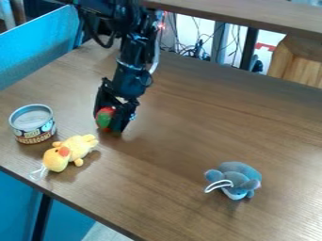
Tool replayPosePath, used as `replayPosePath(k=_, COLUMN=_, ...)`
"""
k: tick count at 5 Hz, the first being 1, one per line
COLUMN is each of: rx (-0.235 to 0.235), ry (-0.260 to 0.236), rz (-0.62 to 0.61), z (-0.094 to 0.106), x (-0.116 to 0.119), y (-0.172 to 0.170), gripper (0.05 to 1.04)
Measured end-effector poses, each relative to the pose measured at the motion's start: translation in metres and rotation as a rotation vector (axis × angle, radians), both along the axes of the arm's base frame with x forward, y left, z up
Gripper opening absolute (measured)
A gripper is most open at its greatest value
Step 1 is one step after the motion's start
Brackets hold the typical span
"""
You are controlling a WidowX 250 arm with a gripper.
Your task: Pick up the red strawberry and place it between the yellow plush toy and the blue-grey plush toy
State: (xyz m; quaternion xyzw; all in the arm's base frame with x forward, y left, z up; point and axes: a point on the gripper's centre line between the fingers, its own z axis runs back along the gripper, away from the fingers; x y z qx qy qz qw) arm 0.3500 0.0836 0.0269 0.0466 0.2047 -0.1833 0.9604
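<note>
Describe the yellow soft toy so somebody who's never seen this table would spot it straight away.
On the brown table, find the round can at the picture's left. Just beside it, nearer the camera, lies the yellow soft toy, with an orange patch and a white string loop. The other soft toy is blue-gray.

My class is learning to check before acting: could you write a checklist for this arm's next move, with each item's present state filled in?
1. Red-and-green object is at the gripper: ok.
2. Grip on that object is secure: cannot tell; the view does not settle it.
3. Open-topped can stands upright: ok.
4. Yellow plush toy is well away from the can: not ok; it lies close beside it.
5. Grey plush toy is well apart from the gripper: ok.
6. Red-and-green object is off the table: cannot tell from this angle.
</note>
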Motion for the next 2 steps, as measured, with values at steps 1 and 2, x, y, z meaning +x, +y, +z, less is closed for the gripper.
replayPosePath(k=1, rx=-0.019, ry=-0.053, rz=0.022, z=0.0, x=0.0036, y=-0.0039, gripper=0.816)
replayPosePath(k=2, rx=-0.04, ry=-0.108, rz=0.051, z=0.0025, x=0.0057, y=-0.0079, gripper=0.816)
